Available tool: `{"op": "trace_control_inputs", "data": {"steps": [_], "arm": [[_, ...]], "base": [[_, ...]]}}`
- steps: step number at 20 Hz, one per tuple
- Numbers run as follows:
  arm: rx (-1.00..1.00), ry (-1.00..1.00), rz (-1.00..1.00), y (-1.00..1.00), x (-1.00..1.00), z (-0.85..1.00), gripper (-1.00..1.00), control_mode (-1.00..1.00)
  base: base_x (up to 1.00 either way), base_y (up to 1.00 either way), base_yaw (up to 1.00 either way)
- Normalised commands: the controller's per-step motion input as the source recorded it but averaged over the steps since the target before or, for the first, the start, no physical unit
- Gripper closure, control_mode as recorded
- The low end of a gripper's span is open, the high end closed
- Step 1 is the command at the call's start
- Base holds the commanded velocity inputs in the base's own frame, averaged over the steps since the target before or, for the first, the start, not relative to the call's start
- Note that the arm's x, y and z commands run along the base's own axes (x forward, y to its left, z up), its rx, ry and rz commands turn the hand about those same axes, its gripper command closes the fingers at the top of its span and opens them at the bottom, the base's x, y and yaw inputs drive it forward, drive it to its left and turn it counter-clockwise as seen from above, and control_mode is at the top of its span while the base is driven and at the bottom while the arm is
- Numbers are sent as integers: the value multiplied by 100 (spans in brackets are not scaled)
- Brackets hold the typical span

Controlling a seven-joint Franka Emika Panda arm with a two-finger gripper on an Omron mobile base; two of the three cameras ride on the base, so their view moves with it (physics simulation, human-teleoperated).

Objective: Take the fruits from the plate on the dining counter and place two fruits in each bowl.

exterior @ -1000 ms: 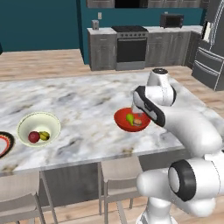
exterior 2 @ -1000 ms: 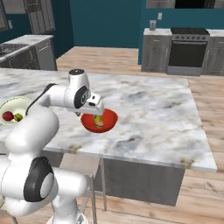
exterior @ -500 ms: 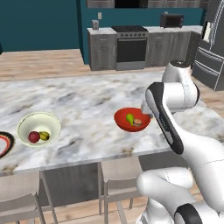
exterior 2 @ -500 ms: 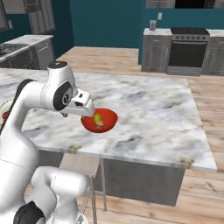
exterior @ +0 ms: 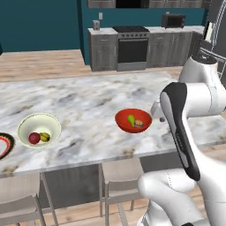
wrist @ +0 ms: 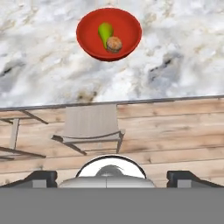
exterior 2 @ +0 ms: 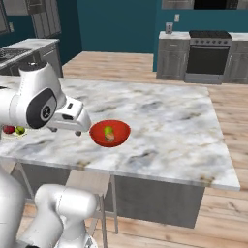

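Observation:
On the marble dining counter (exterior: 88, 101) stands the red bowl (exterior: 133, 120) with the green pear (exterior: 131, 119) and the tan-orange fruit (exterior: 139, 123) inside. The cream-white bowl (exterior: 39, 129) to its left holds the dark red fruit (exterior: 34, 138) and the yellow-green one (exterior: 44, 137). At the far left edge lies the plate (exterior: 3, 145), its visible part bare. My gripper (exterior: 158, 115) hangs open and holds nothing, drawn back just right of the red bowl near the counter's front. In the hand view the red bowl (wrist: 109, 33) lies far ahead of my gripper (wrist: 112, 178).
Grey stools (exterior: 119, 176) (exterior: 17, 196) stand under the counter's near edge, one of them as a stool (wrist: 92, 127) below the hand. Dark cabinets and a stove (exterior: 131, 46) line the far wall. Wooden floor surrounds the counter.
The arm has swung up and back from over the red bowl toward the counter's front edge. The gripper stayed open. The fruits in both bowls have not moved.

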Motion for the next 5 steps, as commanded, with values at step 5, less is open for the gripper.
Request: {"op": "trace_control_inputs", "data": {"steps": [5], "arm": [[0, -4, 0, 0, -50, 23, -100, -100]], "base": [[0, 0, 0]]}}
